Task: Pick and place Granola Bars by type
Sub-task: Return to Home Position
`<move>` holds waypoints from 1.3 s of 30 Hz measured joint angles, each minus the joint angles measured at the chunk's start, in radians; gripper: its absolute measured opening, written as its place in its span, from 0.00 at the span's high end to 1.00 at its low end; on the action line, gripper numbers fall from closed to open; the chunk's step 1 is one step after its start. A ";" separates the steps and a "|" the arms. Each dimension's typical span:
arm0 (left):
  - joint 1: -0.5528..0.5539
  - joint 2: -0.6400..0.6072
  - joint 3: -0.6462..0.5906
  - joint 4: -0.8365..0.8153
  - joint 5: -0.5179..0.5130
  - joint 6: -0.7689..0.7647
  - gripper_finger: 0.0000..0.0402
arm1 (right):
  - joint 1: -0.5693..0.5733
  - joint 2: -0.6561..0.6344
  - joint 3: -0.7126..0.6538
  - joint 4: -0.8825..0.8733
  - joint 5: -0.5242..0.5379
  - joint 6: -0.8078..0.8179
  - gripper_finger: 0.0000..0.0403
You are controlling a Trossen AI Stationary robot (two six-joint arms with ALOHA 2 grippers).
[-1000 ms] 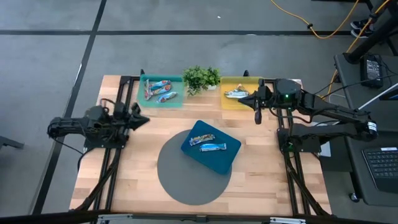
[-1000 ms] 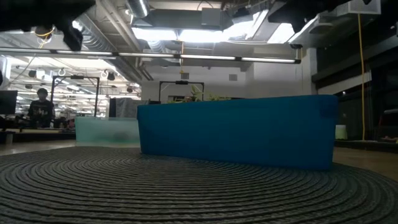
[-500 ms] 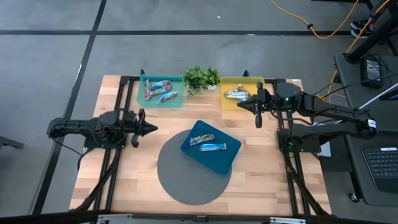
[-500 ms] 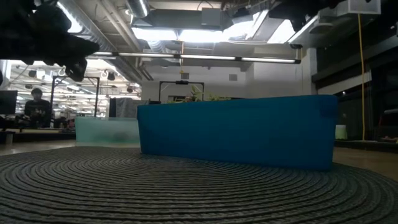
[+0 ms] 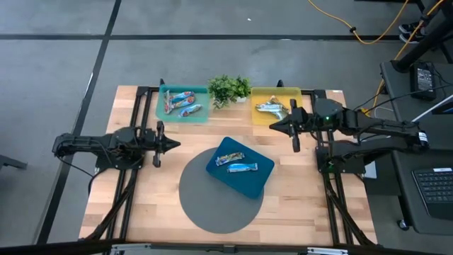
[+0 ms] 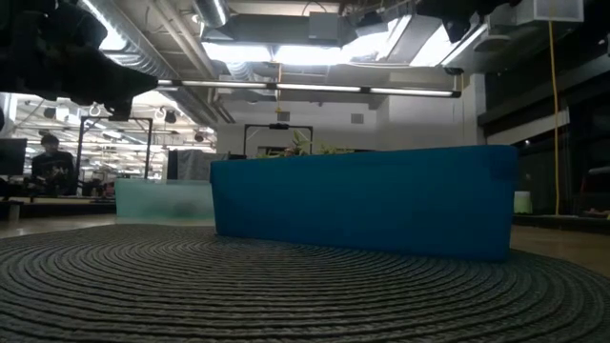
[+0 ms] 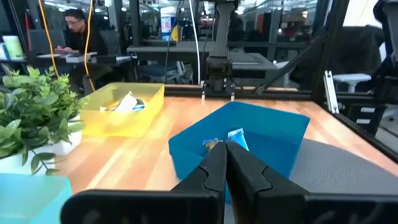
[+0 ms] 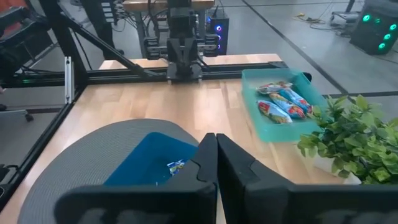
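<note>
Two granola bars [image 5: 236, 163] lie in the blue tray [image 5: 248, 183] on the round grey mat. Several bars with blue print [image 5: 181, 103] lie in the teal tray [image 5: 161, 113] at the far left. A silver bar [image 5: 269, 108] lies in the yellow tray [image 5: 263, 118] at the far right. My left gripper [image 5: 173, 144] is shut and empty, over the table left of the blue tray. My right gripper [image 5: 272, 126] is shut and empty, near the yellow tray's near edge. Both point at the blue tray, which also shows in the left wrist view [image 7: 280, 134] and the right wrist view [image 8: 140, 165].
A small green plant [image 5: 228, 88] in a white pot stands between the teal and yellow trays. The round grey mat [image 5: 212, 205] lies at the table's near middle. Bare wood shows at the near left and near right. A person [image 7: 73, 28] sits beyond the table.
My left gripper has moved toward the table's right edge, nearer the blue tray. My right gripper has moved from over the yellow tray toward the table's near edge, also nearer the blue tray. The bars and trays have stayed put.
</note>
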 joint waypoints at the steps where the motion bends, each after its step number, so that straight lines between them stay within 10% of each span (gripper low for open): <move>1: 0.000 0.008 0.000 0.000 -0.001 0.000 0.99 | 0.004 0.000 0.000 0.000 0.000 -0.001 0.99; 12: 0.000 0.064 0.000 0.008 -0.027 -0.035 0.99 | 0.069 -0.077 -0.087 0.183 -0.031 -0.049 0.99; 29: 0.000 0.064 0.000 0.008 -0.028 -0.037 0.98 | 0.076 -0.829 -0.568 0.325 0.000 0.173 1.00; 39: 0.000 0.064 0.000 0.009 -0.034 -0.037 0.99 | 0.075 -0.833 -0.764 0.549 -0.055 0.107 0.99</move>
